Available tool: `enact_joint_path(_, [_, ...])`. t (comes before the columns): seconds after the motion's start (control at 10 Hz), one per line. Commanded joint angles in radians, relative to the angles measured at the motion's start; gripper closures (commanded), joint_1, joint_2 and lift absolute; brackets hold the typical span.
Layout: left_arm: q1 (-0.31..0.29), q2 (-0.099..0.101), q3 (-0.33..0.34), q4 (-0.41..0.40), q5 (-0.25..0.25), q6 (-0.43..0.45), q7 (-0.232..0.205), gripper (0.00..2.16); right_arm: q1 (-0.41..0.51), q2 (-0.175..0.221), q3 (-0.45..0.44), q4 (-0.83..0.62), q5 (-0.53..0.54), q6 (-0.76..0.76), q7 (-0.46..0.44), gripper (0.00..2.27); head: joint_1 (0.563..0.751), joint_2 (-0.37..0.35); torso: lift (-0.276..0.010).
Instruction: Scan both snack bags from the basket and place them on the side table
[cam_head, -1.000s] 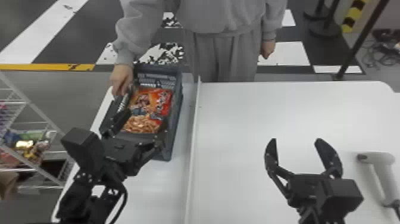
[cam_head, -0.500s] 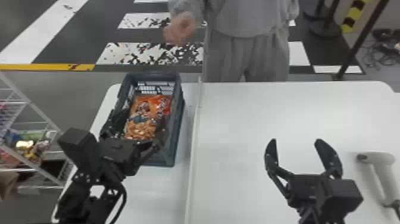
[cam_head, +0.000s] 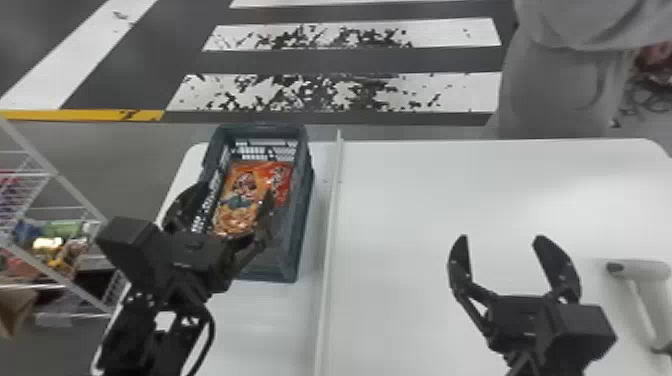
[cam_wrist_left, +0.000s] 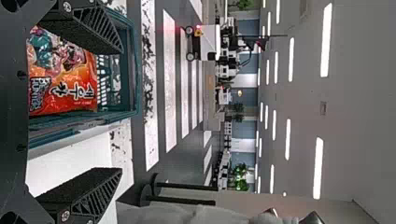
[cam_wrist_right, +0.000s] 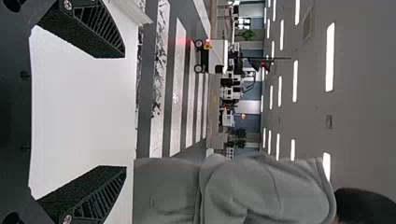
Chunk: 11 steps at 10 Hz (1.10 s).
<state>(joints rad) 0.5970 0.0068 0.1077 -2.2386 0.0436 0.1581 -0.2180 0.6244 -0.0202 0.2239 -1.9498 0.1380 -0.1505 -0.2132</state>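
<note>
Where the basket (cam_head: 295, 235) sits, an orange snack bag (cam_head: 240, 185) lies inside.

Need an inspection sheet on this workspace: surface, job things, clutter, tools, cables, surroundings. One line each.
Surface: white table, raised divider between basket and right tool.
Job things: orange-red snack bag in the basket, second bag cannot be confirmed; scanner at the table's right.
Clutter: mixed goods on the wire rack at left.
Tools: left tool open at the basket; right tool open over the table.
Cables: black cable bowed out beside the left arm.
Surroundings: striped floor beyond the table.
</note>
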Motion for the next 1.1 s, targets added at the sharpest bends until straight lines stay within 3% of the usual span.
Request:
enact_joint_path(0.0, [-0.016, 0.002, 0.021, 0.001, 0.018, 0.001, -0.003, 0.1, 0.001, -0.001, 0.002, -0.001, 0.0, -0.001, 0.0, 0.07, 0.695, 0.126, -0.075])
enact_joint_path(0.2, [-0.051, 0.002, 0.046, 0.007, 0.022, 0.028, -0.006, 0.11, 0.005, -0.001, 0.003, -0.003, 0.0, -0.001, 0.0, 0.07, 0.695, 0.142, -0.075])
enact_joint_path(0.7, [-0.266, 0.004, 0.089, 0.116, 0.004, 0.372, -0.007, 0.12, 0.029, 0.005, 0.002, -0.004, 0.012, -0.028, 0.0, 0.07, 0.695, 0.182, -0.075])
enact_joint_path(0.9, [-0.385, 0.022, 0.093, 0.203, 0.001, 0.562, -0.043, 0.12, 0.046, 0.016, 0.002, -0.003, 0.025, -0.053, -0.009, 0.07, 0.695, 0.185, -0.075])
enact_joint_path(1.0, [-0.436, 0.025, 0.092, 0.249, 0.001, 0.608, -0.058, 0.11, 0.055, 0.021, 0.003, -0.003, 0.035, -0.071, -0.015, 0.07, 0.695, 0.183, -0.075])
